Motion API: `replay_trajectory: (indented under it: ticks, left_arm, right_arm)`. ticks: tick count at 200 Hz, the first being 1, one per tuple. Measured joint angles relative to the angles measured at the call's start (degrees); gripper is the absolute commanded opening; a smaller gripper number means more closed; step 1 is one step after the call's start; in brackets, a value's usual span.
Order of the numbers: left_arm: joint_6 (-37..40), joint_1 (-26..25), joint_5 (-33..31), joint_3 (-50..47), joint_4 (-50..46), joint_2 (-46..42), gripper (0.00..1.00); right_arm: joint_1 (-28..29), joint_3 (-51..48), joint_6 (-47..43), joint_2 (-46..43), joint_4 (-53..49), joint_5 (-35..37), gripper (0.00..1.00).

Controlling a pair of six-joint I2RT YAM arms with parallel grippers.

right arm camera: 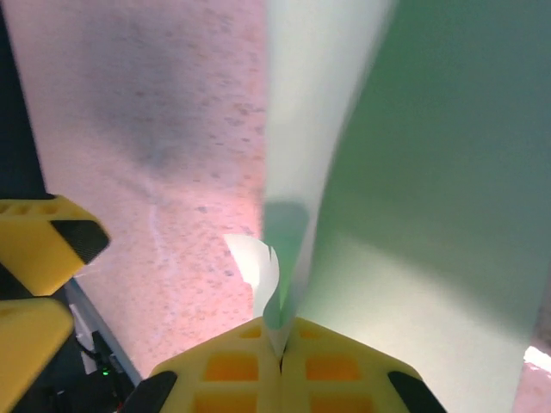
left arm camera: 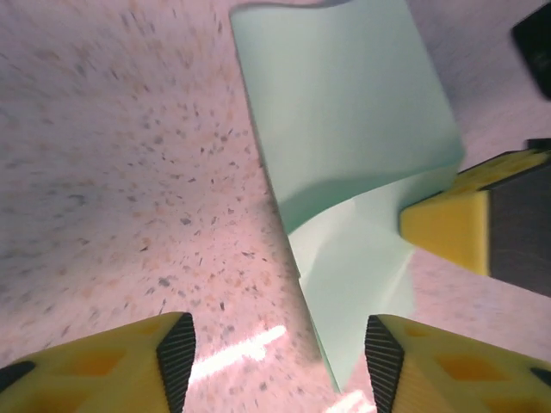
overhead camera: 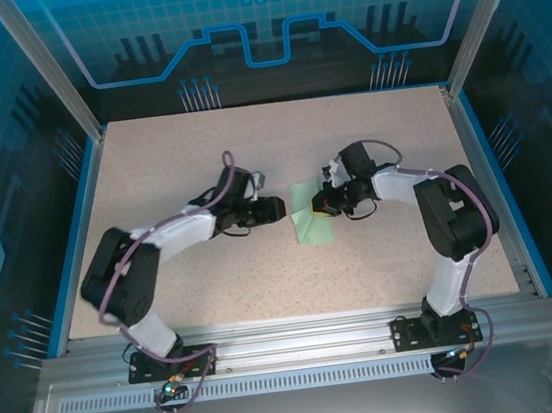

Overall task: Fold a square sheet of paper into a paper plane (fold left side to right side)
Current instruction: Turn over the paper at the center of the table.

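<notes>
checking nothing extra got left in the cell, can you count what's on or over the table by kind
square sheet of paper: 1
end effector: 2, the left end effector and the right end effector
total: 3

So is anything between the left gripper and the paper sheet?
Nothing visible does. The left gripper is open, and the square sheet of paper lies just beyond its fingers. The right gripper is shut on the sheet's right edge.
</notes>
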Motion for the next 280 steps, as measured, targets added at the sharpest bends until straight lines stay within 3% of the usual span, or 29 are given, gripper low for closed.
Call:
replay_trajectory:
  ticks: [55,77,107,155,217,280]
  left_arm:
    - [-8.5,5.0,4.8,-9.3,6.6,-23.2,0.94]
    - [-12.2,5.1,8.1,-10.6,10.8,-29.3,0.97]
    - [-17.3,5.1,12.8,-10.5,18.8,-31.8,0.98]
    - [-21.4,2.6,17.9,-6.7,25.4,-27.7,0.96]
    - [-22.7,-1.2,19.6,-2.8,28.2,-24.4,0.86]
    - [-22.8,-1.9,19.5,-2.5,28.4,-23.5,0.44]
  right_arm:
    - [-5.7,-1.4,3.4,-14.1,9.1,-9.2,0.00]
    - [-7.2,-1.0,6.7,-19.3,13.2,-12.7,0.00]
    - [-7.1,1.4,11.9,-23.5,17.7,-16.1,0.00]
    - [-4.2,3.1,18.9,-26.7,22.7,-17.9,0.00]
    - [-0.2,3.6,25.1,-26.8,26.4,-18.2,0.00]
    - [0.8,3.6,27.0,-26.8,27.2,-18.1,0.02]
